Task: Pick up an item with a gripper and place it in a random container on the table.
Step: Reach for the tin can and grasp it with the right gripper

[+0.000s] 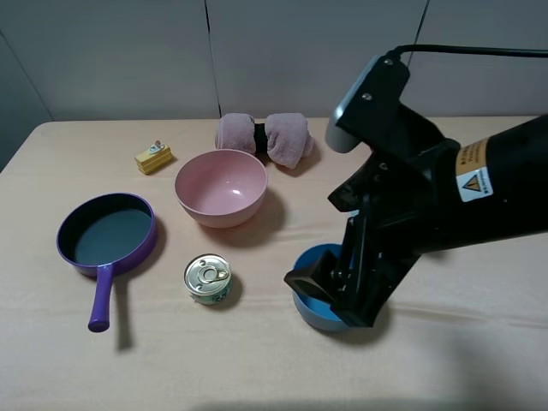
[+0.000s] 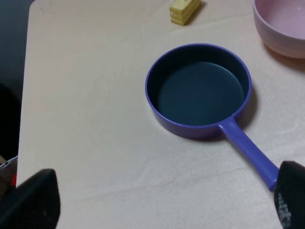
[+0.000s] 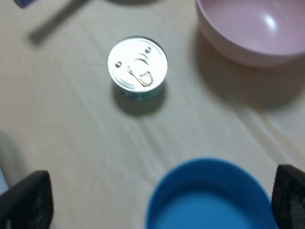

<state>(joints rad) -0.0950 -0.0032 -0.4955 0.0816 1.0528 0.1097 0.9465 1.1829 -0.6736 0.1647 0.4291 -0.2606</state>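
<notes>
The tin can (image 1: 207,280) with a silver pull-tab lid stands upright on the beige table (image 1: 445,360), in front of the pale-pink bowl (image 1: 221,187). The can also shows in the right wrist view (image 3: 137,68), with the pink bowl (image 3: 259,29) beyond it. My right gripper (image 1: 334,291) hangs open and empty over a blue bowl, to the right of the can and apart from it. In the right wrist view the right gripper (image 3: 157,200) has its jaws wide apart. My left gripper (image 2: 162,202) is open and empty near the pan's handle; it is out of the exterior view.
A small blue bowl (image 1: 315,304) sits under my right gripper. A purple long-handled pan (image 1: 107,234) lies at the left. A yellow cake-shaped toy (image 1: 153,157) and a rolled pink towel (image 1: 264,137) sit at the back.
</notes>
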